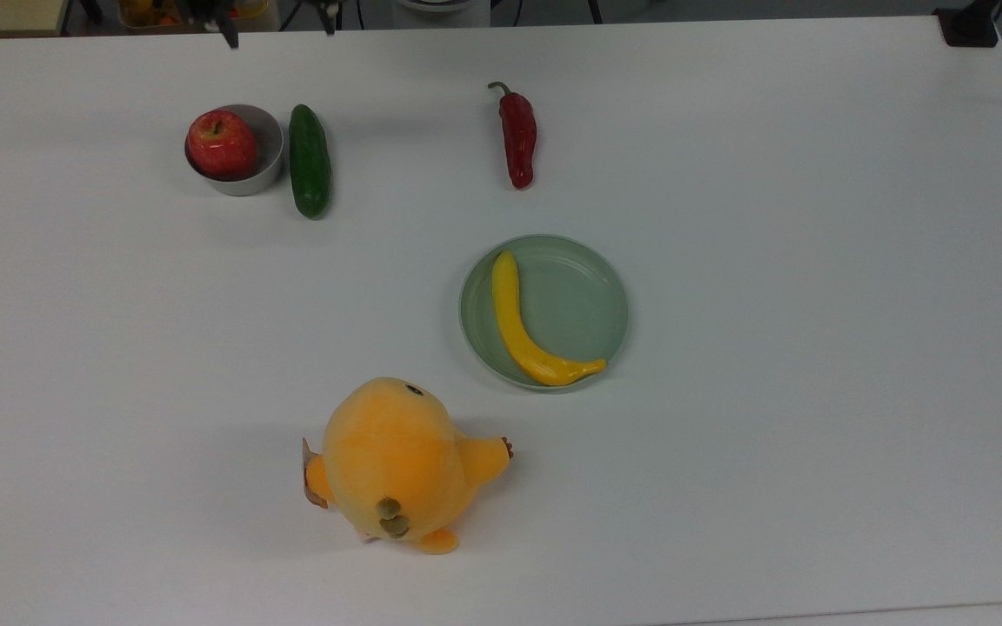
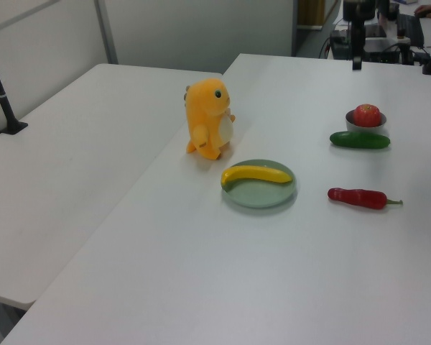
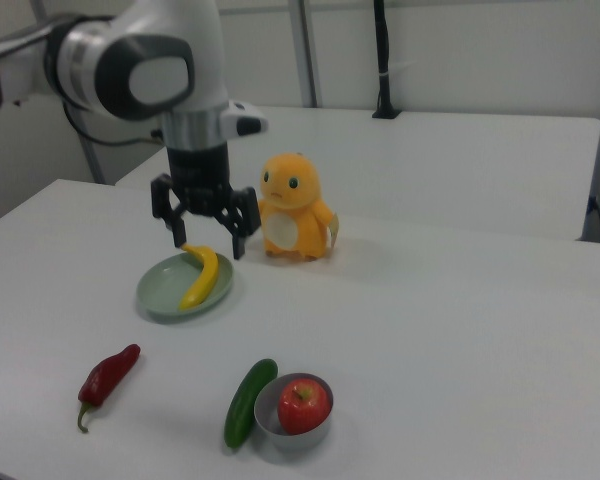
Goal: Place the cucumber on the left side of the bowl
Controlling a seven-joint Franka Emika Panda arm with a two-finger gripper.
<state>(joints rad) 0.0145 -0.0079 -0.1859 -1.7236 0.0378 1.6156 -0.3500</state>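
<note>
The dark green cucumber [image 1: 310, 161] lies flat on the white table, just to the top view's right of the small metal bowl [image 1: 244, 183], close beside it. A red apple [image 1: 221, 144] fills the bowl. In the right view the cucumber [image 3: 250, 402] lies to the right view's left of the bowl [image 3: 276, 432]. My gripper [image 3: 208, 241] hangs high above the table, well clear of both. It is open, its fingers spread wide with nothing between them. In the left view the cucumber [image 2: 359, 140] lies in front of the bowl [image 2: 355, 124].
A dark red chili pepper [image 1: 518, 139] lies to the top view's right of the cucumber. A pale green plate [image 1: 588, 296] holds a yellow banana [image 1: 523, 335] near the table's middle. An orange plush toy [image 1: 397, 465] stands at the front.
</note>
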